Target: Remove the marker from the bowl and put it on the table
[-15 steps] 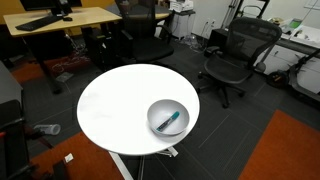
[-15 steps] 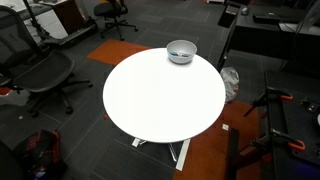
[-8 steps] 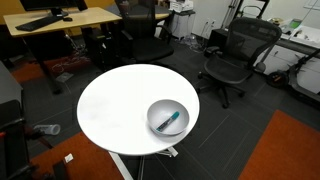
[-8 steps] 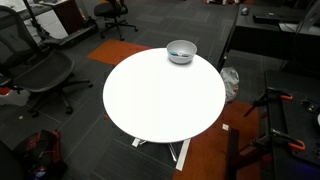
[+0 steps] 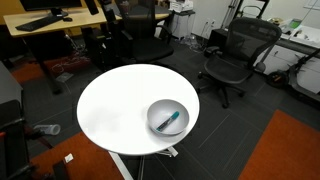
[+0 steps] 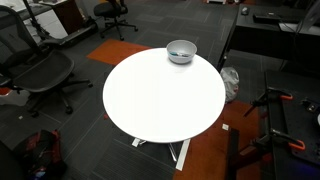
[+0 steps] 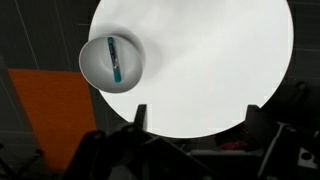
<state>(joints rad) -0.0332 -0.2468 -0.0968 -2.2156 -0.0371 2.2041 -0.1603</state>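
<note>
My wrist view looks straight down on the table [image 7: 215, 70] from high up, gripper [image 7: 195, 118] spread wide and empty, the bowl [image 7: 112, 62] ahead and off to one side holding the marker [image 7: 115, 59], while only the first exterior view shows my gripper, at its top edge.

The round white table [image 5: 120, 105] stands on a dark floor, and near its edge sits the grey bowl [image 5: 154, 110] with a pale rim. Inside the bowl lies the teal-blue marker [image 5: 171, 121], placed slantwise. Behind the table there is a light-wood desk [image 5: 60, 18] and a black office chair [image 5: 238, 55], both well apart from it.
</note>
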